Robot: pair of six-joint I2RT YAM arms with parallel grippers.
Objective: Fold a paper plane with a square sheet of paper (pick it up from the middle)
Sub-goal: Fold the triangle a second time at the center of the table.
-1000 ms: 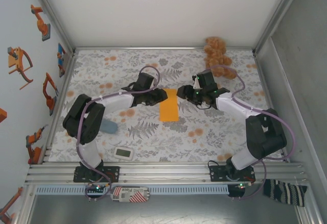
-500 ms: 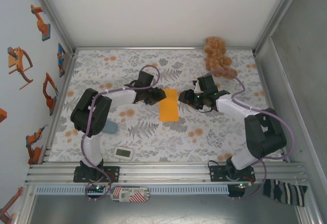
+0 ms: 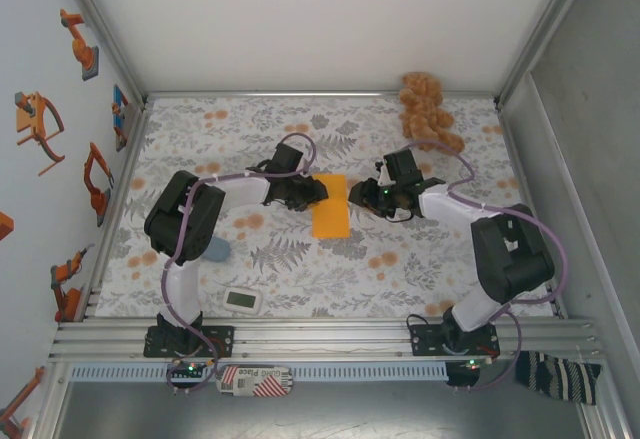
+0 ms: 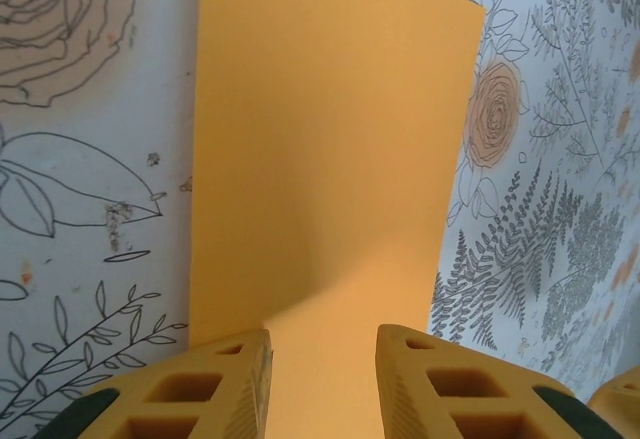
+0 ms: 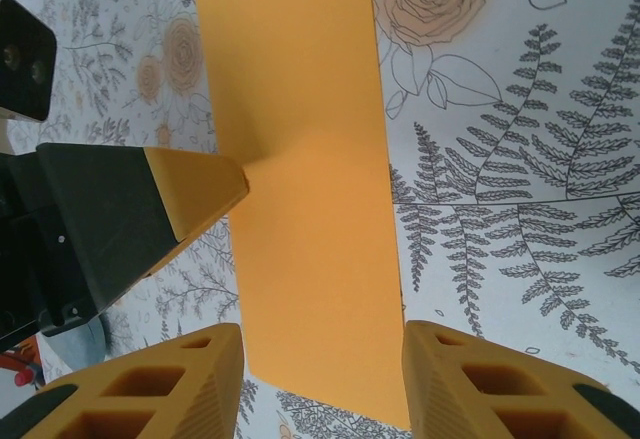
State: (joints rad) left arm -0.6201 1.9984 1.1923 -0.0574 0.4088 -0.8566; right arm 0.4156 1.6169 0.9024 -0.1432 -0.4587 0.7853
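The square sheet of paper [image 3: 330, 207] is bright orange and lies flat on the flowered cloth as a narrow rectangle; no paper plane is in view. My left gripper [image 3: 314, 191] sits at its upper left edge. In the left wrist view the left gripper [image 4: 322, 371] is open, its yellow fingers [image 4: 225, 384] spread just above the sheet [image 4: 330, 139]. My right gripper [image 3: 358, 195] sits at the sheet's upper right edge. In the right wrist view the right gripper [image 5: 322, 364] is open, straddling the sheet's [image 5: 300, 179] width. The left gripper's fingertip [image 5: 195, 187] rests at the sheet's far edge.
A tan-brown plush toy [image 3: 426, 111] lies at the back right. A small white device [image 3: 243, 300] sits near the front edge, and a blue object [image 3: 214, 250] lies beside the left arm. The flowered cloth [image 3: 400, 259] covers the table. Walls close in on the left and right.
Both grippers have come lower and closer to the sheet's upper edges, and the left arm's elbow has swung inward. The sheet has not moved.
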